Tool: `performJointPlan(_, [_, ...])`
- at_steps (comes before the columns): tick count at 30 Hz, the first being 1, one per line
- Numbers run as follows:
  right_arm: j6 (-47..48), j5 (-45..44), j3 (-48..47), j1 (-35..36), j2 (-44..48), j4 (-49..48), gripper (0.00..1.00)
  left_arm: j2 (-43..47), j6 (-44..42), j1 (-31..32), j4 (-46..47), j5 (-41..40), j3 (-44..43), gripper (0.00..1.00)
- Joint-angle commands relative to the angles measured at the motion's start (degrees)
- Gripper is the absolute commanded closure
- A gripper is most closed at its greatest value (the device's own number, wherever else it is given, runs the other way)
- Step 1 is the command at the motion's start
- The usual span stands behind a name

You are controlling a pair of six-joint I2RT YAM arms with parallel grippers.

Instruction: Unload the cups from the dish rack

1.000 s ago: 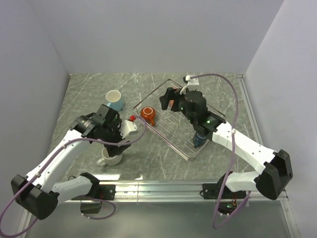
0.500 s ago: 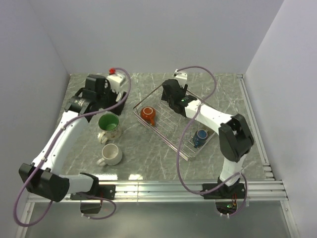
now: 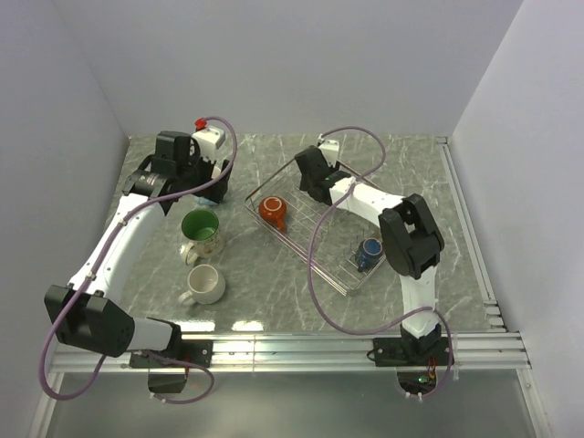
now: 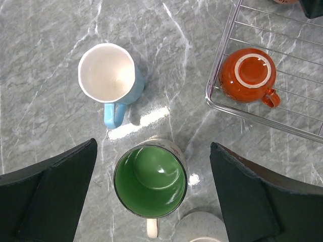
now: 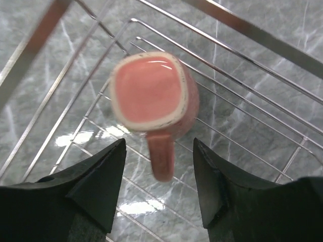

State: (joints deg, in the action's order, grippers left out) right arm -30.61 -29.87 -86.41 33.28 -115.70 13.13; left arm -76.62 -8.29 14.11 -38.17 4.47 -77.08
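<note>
Dish rack [image 3: 301, 252]: wire basket under the right fingers, its rim wires running past the far side of them. Judged: lift straight up until clear of that rim before swinging out.
Table [image 3: 274, 292]: bare stone lies nearer the bases than the left fingers, well apart from the rack. Judged good room for setting down.
Left gripper [image 4: 152, 151]: spread wide, grasping nothing, hanging high over the unloaded cups.
Right gripper [image 5: 159, 143]: fingers parted, grasping nothing, low inside the rack's far corner.
Green-lined cup [image 4: 150, 180]: upright on the table, directly below the left fingers.
Light blue cup [image 4: 108, 75]: upright, beyond the left-hand finger.
Orange-red cup [image 4: 248, 75]: upside down in the rack, beyond the right-hand finger.
Dark blue cup [image 3: 369, 249]: in the rack's near end, well behind the right fingers.
Pink cup [image 5: 151, 93]: in the rack just ahead of the right fingertips, handle [image 5: 161, 156] pointing back between them. Judged: drop lower, pinch wall or handle squarely, mind wires snagging fingertips.
</note>
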Motion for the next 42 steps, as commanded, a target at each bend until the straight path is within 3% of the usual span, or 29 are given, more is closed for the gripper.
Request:
performJointPlan(1, [0.55,0.86,-3.67,-1.20,-1.19,-0.29,0.43,-0.11,0.03,-0.22,2.75,1.16,-0.70,0.01])
performJointPlan(3, [0.55,1.82,-4.46,-1.63,-2.68,0.32,0.45,-0.46,0.03,-0.22,2.58,1.33,-0.97,0.01])
performJointPlan(6, [1.08,0.87,-4.65,-1.81,-3.22,0.50,0.60,-0.90,0.03,-0.22,1.96,2.03,-1.67,0.01])
performJointPlan(7, [1.60,0.86,-3.77,-1.90,-2.87,0.06,0.72,-0.90,0.03,-0.22,1.79,2.21,-1.85,0.01])
performJointPlan(9, [2.04,0.95,-2.89,-1.90,-1.81,-1.08,0.83,-0.90,-0.23,-0.22,1.52,2.73,-2.02,0.01])
performJointPlan(10, [2.57,1.47,-2.36,-1.90,-1.29,-1.17,0.94,-0.90,-0.32,-0.22,1.44,3.00,-2.20,0.01])
performJointPlan(12, [3.19,2.44,-1.75,-1.81,0.64,-1.87,1.00,-1.16,-0.41,-0.22,1.43,3.53,-2.55,0.02])
performJointPlan(19, [4.86,7.80,4.92,-1.81,13.29,-7.75,1.00,-2.83,-0.58,-0.22,0.03,8.00,-7.29,0.09])
performJointPlan(25, [3.11,16.76,11.33,-2.95,26.47,-16.10,1.00,-5.64,1.08,-0.22,-1.03,16.88,-16.33,0.19])
performJointPlan(32, [-7.78,37.32,22.51,-6.46,37.91,-45.40,1.00,-9.15,6.62,-1.19,1.35,32.33,-26.62,0.16])
performJointPlan(37, [-14.03,47.68,22.17,-7.17,36.78,-58.64,1.00,-13.55,19.96,-4.44,6.17,51.56,-35.23,0.15])
performJointPlan(42, [-19.12,52.80,17.87,-7.00,32.65,-65.86,1.00,-17.86,36.22,-4.53,22.24,62.67,-33.67,0.14])
